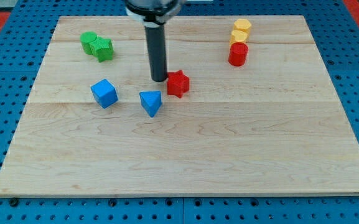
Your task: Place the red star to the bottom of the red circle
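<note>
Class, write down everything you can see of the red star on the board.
The red star is a small, chunky block of solid, matte red, with blunt points, lying flat on the pale wooden board, a little above its middle. My tip stands just at its left edge, seemingly touching. The blue triangle lies apart, lower left; the red circle is upper right.

Legible markings: none.
No text, label, brand, number or sign can be read on any block, the wooden board or the surrounding surface.
</note>
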Controlling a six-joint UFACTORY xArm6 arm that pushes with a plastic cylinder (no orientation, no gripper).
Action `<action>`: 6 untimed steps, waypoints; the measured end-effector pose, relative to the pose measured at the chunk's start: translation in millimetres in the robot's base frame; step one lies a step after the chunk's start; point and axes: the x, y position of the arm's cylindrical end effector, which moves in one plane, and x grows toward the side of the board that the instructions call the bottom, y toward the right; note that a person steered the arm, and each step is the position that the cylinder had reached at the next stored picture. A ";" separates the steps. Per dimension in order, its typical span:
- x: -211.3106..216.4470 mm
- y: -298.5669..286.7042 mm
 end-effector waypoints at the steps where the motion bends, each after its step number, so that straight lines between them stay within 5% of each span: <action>1: 20.9 -8.0; 6: 0.0 119.0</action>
